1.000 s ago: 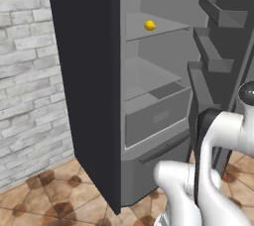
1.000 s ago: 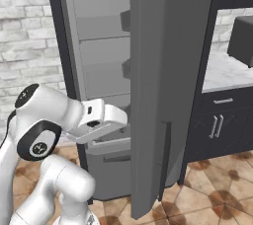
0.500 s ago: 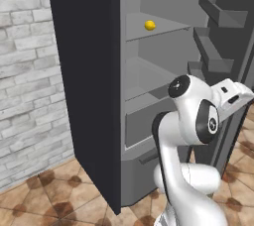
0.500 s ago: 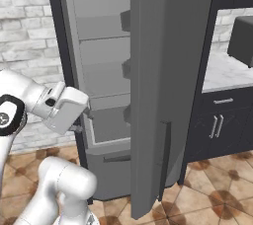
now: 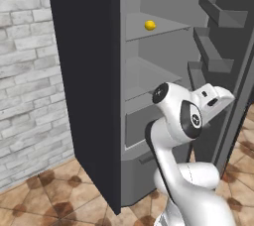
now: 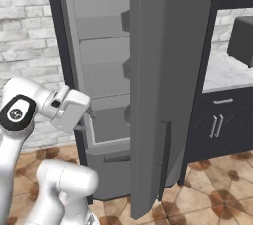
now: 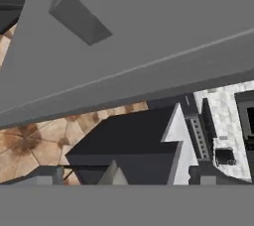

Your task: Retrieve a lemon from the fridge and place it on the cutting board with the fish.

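The fridge [image 5: 84, 71] stands open, and its door [image 6: 158, 71] is swung out toward me. A small yellow lemon [image 5: 150, 25] lies on an upper shelf inside. My gripper [image 6: 82, 123] hangs in front of the lower shelves, well below the lemon and off to its right, near the door's racks [image 5: 213, 54]. It is open with nothing between its fingers. In the hand view its widely spread tips face the door's inner side [image 7: 129, 46] and the floor beyond. The cutting board and the fish are out of view.
A brick wall [image 5: 25, 81] stands left of the fridge. Dark cabinets [image 6: 222, 125] with a pale counter [image 6: 225, 71] and a dark box [image 6: 242, 41] are on the right. The open door hangs between the fridge interior and that counter. Brown tiles cover the floor [image 6: 207, 194].
The arm has risen from low down and turned, bringing the hand up in front of the lower shelves. The jaws have stayed open. The lemon has not moved.
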You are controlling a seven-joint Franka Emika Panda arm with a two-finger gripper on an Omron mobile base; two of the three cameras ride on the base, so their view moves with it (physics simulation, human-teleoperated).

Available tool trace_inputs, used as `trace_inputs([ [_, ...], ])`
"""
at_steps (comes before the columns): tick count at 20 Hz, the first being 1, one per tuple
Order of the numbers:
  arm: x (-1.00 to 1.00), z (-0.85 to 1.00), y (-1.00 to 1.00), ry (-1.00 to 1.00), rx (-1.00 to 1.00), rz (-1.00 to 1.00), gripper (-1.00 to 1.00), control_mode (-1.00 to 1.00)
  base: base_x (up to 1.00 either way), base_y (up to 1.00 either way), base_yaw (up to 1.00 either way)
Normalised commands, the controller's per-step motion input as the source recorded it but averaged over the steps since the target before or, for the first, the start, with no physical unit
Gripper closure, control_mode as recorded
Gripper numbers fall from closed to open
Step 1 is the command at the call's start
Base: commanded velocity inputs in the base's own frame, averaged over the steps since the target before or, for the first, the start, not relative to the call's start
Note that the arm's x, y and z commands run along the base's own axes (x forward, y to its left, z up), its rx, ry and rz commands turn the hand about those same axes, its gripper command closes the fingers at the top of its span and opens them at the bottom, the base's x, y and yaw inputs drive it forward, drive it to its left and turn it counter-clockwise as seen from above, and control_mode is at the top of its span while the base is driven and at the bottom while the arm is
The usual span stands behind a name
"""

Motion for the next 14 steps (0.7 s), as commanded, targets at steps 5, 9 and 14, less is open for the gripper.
trace_inputs([
  [5, 0.66, -0.18, 0.0, 0.0, -0.01, 0.0, -1.0, -1.0, 0.0, 0.0, 0.0],
  [9, 0.74, -0.2, -0.09, 0.0, -0.06, -0.02, -1.0, -1.0, 0.0, 0.0, 0.0],
  [14, 0.75, -0.2, -0.25, 0.0, -0.01, -0.02, -1.0, -1.0, 0.0, 0.0, 0.0],
])
